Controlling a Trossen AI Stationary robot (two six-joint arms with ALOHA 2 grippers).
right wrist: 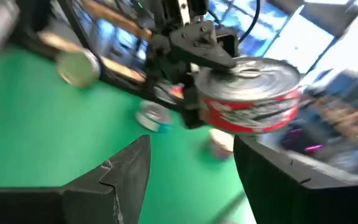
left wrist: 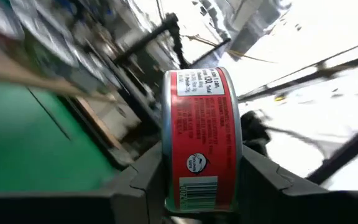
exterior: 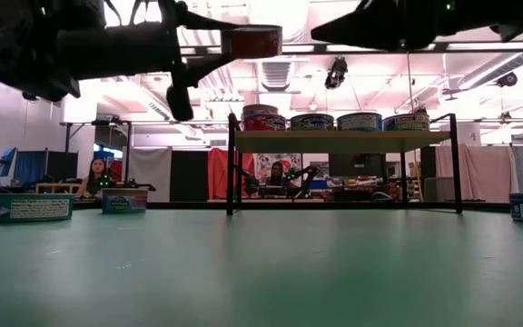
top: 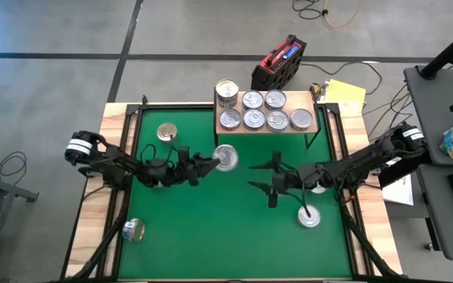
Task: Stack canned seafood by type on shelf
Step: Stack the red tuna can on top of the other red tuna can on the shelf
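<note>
A red-labelled can of seafood with a silver pull-tab lid hangs in the air over the green mat, left of the middle, with my left gripper shut on it. My right gripper stands open a little to its right, facing it, with nothing between its fingers. The shelf at the mat's far edge carries several silver-topped cans side by side, with a stack at its left end. Loose cans lie on the mat: gold-topped, bluish on its side, silver. My left gripper pinches the can between its two fingers, one on the lid and one under the bottom face. The fingers come nearly level from the table's left. The can is lifted clear of the mat, roughly level with its lid up.
Another can lies partly hidden under my right arm. A red and black box and yellow paper sit behind the shelf. Wooden border frames the mat; bare green mat spreads in the near middle.
</note>
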